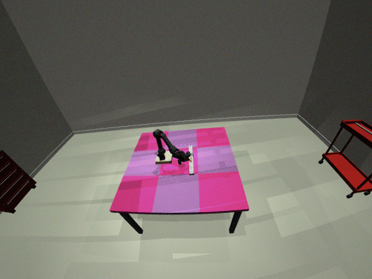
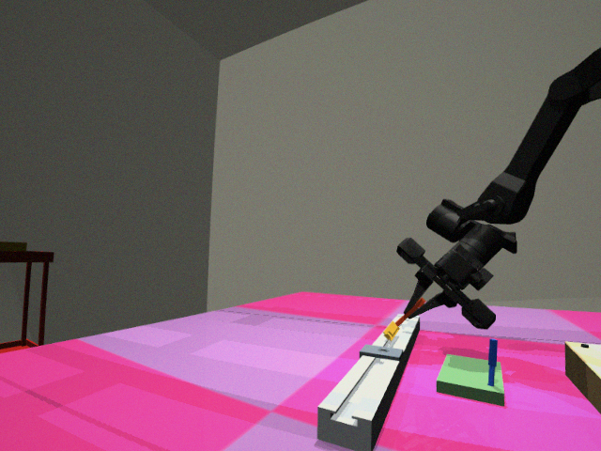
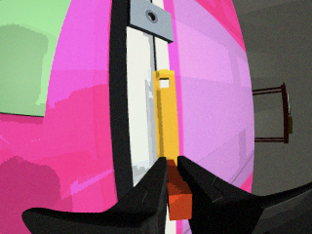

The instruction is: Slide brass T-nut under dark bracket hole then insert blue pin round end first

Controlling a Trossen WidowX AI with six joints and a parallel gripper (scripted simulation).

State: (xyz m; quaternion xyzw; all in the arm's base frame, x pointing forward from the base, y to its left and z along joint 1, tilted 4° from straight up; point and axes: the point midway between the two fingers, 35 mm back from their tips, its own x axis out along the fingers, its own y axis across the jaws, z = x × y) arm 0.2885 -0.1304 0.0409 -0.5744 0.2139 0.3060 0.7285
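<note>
1. Nearest the wrist camera, the gripper point(image 1: 191, 156) point(image 2: 408, 314) point(image 3: 171, 163) is pinching the orange handle point(image 1: 190, 159) point(image 2: 420, 303) point(image 3: 179, 205), which leans obliquely.
2. Beyond the fingertips, the brass T-nut point(image 2: 391, 331) point(image 3: 169, 117) lies over the aluminum rail point(image 1: 191, 168) point(image 2: 339, 396) point(image 3: 138, 73), tilted and not seated flat. The step in hand is judged to be its entry into the slot. Good practice: align the nut's long side with the slot, lower one edge beneath a lip, then rotate the handle upright so that the other edge follows. A firm grip and light downward pressure should limit twisting; forcing a misaligned nut could jam it on a lip.
3. Farther along the rail, the dark bracket point(image 2: 392, 354) point(image 3: 163, 29) crosses the slot. The nut stands short of it; sliding should wait until the nut is flat.
4. To the side, the green tray point(image 2: 463, 371) point(image 3: 21, 73) holds the blue pin point(image 2: 492, 361), upright in the exterior view.
5. Obscured details: contact between nut and lips cannot be determined. The fingers partly cover the handle, the wrist view cuts off the tray, and the top view is too coarse to resolve the nut.
</note>
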